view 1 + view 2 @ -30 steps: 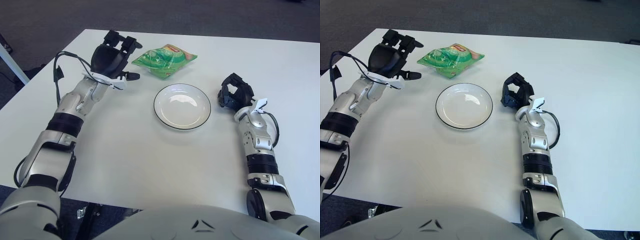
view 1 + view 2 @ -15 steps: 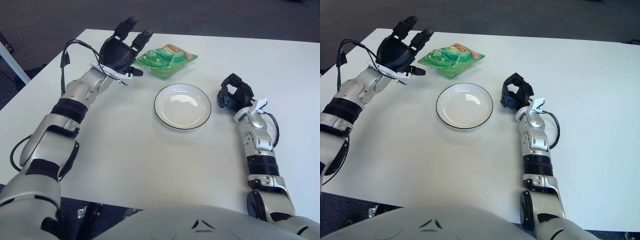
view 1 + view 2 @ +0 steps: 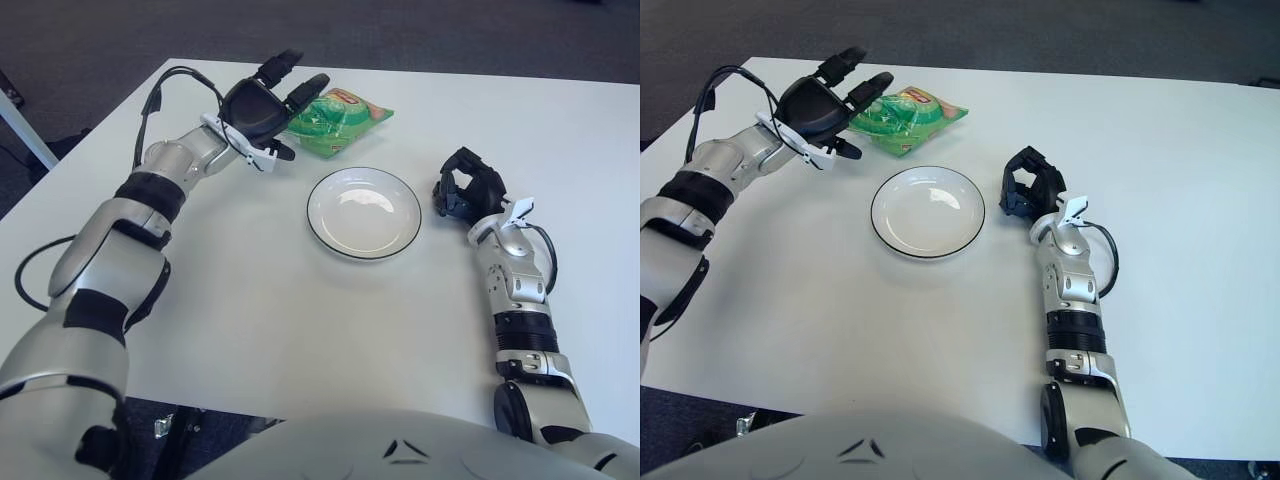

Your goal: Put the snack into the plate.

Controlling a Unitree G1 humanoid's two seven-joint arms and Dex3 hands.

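Left hand (image 3: 262,108) fingers spread over green snack bag (image 3: 335,120), right hand (image 3: 470,188) curled beside plate (image 3: 364,212)

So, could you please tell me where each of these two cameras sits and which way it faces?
Left eye view: on the head, facing forward and down at the table; both arms and the chest show.
Right eye view: just beside it, facing the same way, scene shifted slightly left.
Shared: left hand open by the snack, plate, right hand.

The snack bag (image 3: 335,120) is bright green with a red and yellow patch at one corner. The plate (image 3: 364,212) is white with a thin dark rim, on a white table (image 3: 300,320). Both hands are black, left hand (image 3: 262,106) and right hand (image 3: 468,186).
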